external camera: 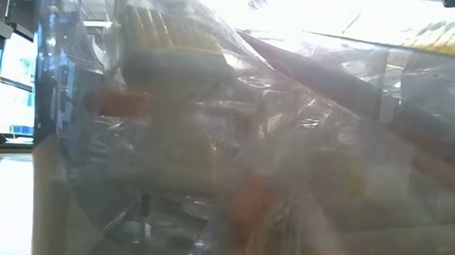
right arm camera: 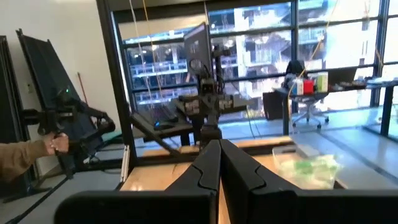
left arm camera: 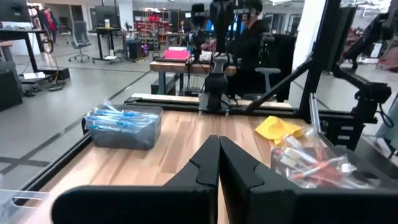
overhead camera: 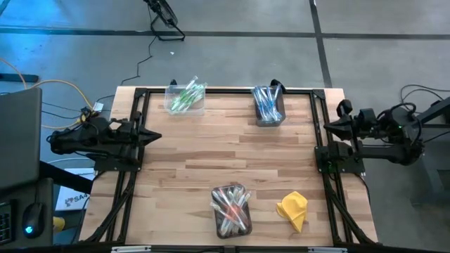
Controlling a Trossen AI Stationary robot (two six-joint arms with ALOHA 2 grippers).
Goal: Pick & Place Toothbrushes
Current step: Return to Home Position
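Three bins are sitting on the table point(overhead camera: 204, 158): a clear bin point(overhead camera: 172, 107) of green toothbrushes point(overhead camera: 188, 93) at 11 o'clock, a grey bin point(overhead camera: 269, 122) of blue toothbrushes point(overhead camera: 267, 102) at 1 o'clock, a third bin point(overhead camera: 233, 235) of pink-red toothbrushes point(overhead camera: 232, 207) at 6 o'clock. One yellow cloth point(overhead camera: 293, 209) is lying at 5 o'clock.

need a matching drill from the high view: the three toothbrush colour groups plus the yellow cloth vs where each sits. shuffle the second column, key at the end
Things
1. green toothbrushes
2. blue toothbrushes
3. pink-red toothbrushes
4. yellow cloth

Places in the high view
a. bottom edge, near the middle
b. top edge, toward the left arm
c. bottom edge, toward the right arm
d. top edge, toward the right arm

Pairs: 1-b, 2-d, 3-a, 4-c

The left pincer and right pincer are both shut, each at its own side, touching none of these.
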